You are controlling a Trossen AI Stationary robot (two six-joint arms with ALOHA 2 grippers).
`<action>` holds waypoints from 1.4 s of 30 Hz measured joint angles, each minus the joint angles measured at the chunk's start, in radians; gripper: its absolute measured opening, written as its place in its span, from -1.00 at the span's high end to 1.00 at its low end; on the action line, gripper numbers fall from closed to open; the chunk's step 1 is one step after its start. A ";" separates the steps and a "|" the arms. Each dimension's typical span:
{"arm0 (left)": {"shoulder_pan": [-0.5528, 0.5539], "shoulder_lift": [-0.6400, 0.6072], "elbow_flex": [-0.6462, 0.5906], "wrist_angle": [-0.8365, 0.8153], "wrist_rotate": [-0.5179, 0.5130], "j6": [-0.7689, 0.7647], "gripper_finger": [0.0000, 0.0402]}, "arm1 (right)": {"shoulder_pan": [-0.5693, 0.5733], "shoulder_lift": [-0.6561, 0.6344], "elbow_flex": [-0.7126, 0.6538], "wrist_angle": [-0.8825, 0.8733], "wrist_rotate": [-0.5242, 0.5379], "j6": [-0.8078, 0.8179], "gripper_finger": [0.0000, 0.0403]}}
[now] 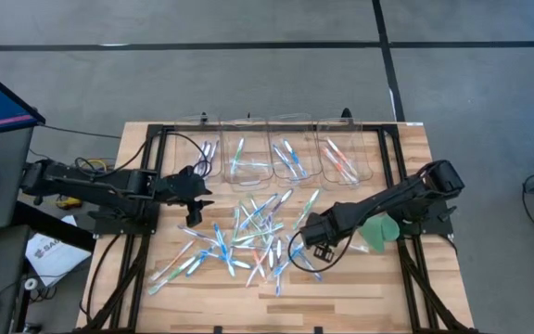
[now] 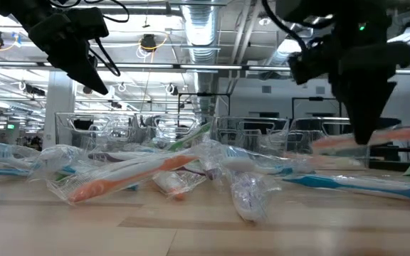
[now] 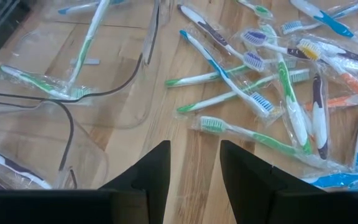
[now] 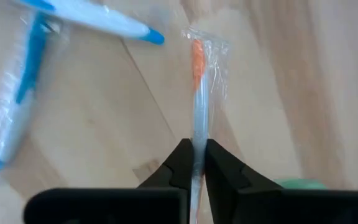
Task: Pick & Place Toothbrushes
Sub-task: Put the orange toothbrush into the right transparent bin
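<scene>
Many wrapped toothbrushes (image 1: 248, 237) lie scattered on the wooden table in front of a row of clear bins (image 1: 286, 153), some of which hold toothbrushes. My right gripper (image 1: 315, 243) hangs over the pile's right side, shut on an orange-accented toothbrush (image 4: 196, 93) in its clear wrapper. The low view shows that toothbrush (image 2: 386, 136) raised above the table. My left gripper (image 1: 197, 193) hovers open at the pile's far left, near the leftmost bin, with nothing between its fingers (image 3: 160, 168). My right gripper pinches the orange toothbrush's wrapped handle (image 4: 196, 138) between its two fingers, partway along its length. The fingers point down from above and lie across it. The toothbrush hangs roughly level, clear of the table, its orange end (image 4: 196, 59) reaching out past the fingertips.
A flat green disc (image 1: 378, 229) lies on the table just right of my right gripper. Blue toothbrushes (image 4: 23, 93) lie below the held one. Bare wood shows along the table's near edge (image 1: 248, 306). A monitor and cables sit off the table's left.
</scene>
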 joint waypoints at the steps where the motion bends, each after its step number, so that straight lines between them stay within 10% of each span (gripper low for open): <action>1: 0.000 0.000 0.000 0.000 0.000 0.000 0.33 | 0.005 0.001 0.017 -0.037 0.011 0.000 0.95; 16: 0.000 0.000 0.000 0.002 0.014 0.000 0.33 | 0.011 -0.027 0.247 -0.521 0.197 0.033 0.95; 26: 0.000 0.000 -0.060 0.058 0.014 0.004 0.33 | -0.046 -0.292 0.250 -0.466 0.410 -0.007 0.89; 42: 0.000 0.000 -0.073 0.146 0.014 0.013 0.33 | -0.612 -0.493 0.251 -0.145 0.420 -0.404 0.89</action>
